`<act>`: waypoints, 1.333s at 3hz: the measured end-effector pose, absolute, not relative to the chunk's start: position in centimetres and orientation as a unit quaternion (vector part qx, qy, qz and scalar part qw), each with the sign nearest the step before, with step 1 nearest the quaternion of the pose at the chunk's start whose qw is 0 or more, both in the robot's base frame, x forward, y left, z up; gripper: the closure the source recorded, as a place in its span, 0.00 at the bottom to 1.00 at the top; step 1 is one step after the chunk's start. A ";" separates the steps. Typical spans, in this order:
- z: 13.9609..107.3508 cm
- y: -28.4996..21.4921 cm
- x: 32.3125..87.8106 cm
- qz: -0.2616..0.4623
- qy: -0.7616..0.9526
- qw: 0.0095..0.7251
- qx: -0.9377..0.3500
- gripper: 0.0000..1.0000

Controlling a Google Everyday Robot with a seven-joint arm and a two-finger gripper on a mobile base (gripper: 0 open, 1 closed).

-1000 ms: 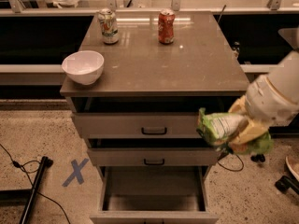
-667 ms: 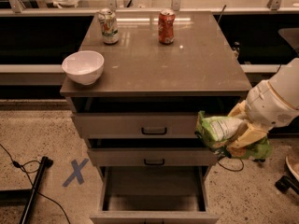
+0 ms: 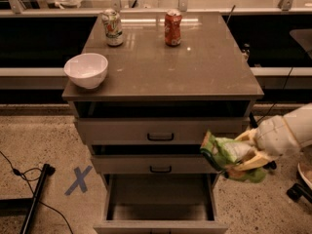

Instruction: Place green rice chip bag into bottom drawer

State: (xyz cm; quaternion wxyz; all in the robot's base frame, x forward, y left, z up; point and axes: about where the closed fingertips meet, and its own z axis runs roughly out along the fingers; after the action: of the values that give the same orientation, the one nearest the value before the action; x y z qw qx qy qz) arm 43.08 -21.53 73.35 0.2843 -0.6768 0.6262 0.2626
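The green rice chip bag is crinkled lime-green with a pale panel. It hangs in the air at the right front corner of the cabinet, level with the middle drawer. My gripper comes in from the right on a white arm and is shut on the bag, its tan fingers around the bag's right part. The bottom drawer is pulled open below and to the left of the bag; its inner floor shows nothing in it.
On the cabinet top stand a white bowl, a green-white can and a red can. Two black-handled drawers sit above the open one. A blue tape X and a black pole lie on the floor at left.
The gripper with the bag has dropped slightly and shifted a little left toward the open drawer. Nothing else has moved.
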 end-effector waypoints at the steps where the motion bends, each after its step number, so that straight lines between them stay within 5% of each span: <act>1: 70.8 -16.7 42.9 0.375 0.535 0.386 -0.651 1.00; 4: 62.0 -16.6 44.7 0.432 0.524 0.467 -0.566 1.00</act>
State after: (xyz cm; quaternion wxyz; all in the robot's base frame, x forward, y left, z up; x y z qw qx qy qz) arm 44.73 -16.59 61.99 0.4668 -0.5659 0.5243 0.4325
